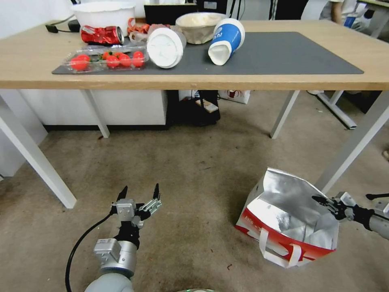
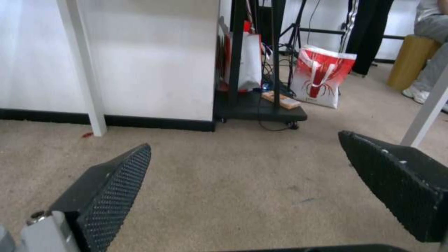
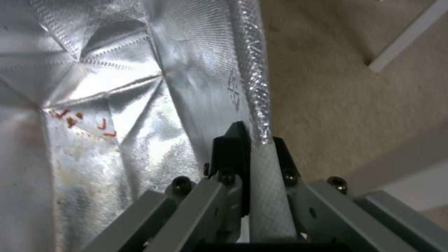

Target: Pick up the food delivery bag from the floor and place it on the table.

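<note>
The food delivery bag (image 1: 291,219) stands open on the floor (image 1: 194,170) at the lower right, silver lining up, red and white outside, flat white handles hanging at the front. My right gripper (image 1: 324,201) is shut on the bag's right rim. In the right wrist view its black fingers (image 3: 254,134) pinch the rim of the foil wall (image 3: 117,70). My left gripper (image 1: 139,192) hovers open well above the floor, left of the bag and apart from it, with nothing between its pads (image 2: 245,140). The light-wood table (image 1: 283,77) with its dark grey mat (image 1: 283,52) spans the far side.
On the table's left half lie a crushed red can (image 1: 102,35), a tray of tomatoes (image 1: 106,59), a white round container (image 1: 165,47), bowls and a tipped blue-and-white cup (image 1: 226,40). White table legs (image 1: 36,158) (image 1: 352,146) flank the floor. A smaller red-print bag (image 2: 322,77) and a black cart (image 2: 257,105) sit under the table.
</note>
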Controlling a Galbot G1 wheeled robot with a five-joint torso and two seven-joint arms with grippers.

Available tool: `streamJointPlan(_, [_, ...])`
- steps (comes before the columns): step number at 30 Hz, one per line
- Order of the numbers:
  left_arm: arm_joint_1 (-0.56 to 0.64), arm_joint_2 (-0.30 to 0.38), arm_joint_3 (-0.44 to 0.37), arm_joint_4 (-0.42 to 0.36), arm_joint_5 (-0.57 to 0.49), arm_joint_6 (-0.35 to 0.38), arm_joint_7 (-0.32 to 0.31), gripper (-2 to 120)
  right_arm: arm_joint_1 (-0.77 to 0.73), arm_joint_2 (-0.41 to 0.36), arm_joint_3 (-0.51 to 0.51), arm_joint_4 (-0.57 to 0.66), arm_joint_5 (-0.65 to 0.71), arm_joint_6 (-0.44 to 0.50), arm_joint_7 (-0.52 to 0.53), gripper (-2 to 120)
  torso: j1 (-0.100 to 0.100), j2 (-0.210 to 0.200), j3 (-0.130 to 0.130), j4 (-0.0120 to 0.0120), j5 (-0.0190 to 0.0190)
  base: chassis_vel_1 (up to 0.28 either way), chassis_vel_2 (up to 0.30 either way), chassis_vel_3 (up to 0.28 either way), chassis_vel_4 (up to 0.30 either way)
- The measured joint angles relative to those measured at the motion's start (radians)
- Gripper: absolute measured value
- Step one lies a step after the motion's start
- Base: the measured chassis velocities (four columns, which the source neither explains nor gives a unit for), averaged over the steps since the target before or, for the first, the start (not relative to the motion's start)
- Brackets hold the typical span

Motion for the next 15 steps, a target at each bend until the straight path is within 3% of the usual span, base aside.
streamJointPlan(8, [-0.004,-0.003,0.000,-0.001,0.001,0.001,0.000,100,-0.094,-0.025,0.017,0.158,0.131,-0.059,0.025,0,0.000,0.000,0.000,-0.0001,-0.0001,0.000,0.000,0.000,0.000])
streamJointPlan(15, [-0.004,-0.001,-0.007,-0.008,0.001,0.001,0.000,100,-0.152,-0.040,0.020,0.327,0.245,-0.172,0.059,0,0.000,0.000,0.000,-0.0001,-0.0002,0.000,0.000,0.000,0.000])
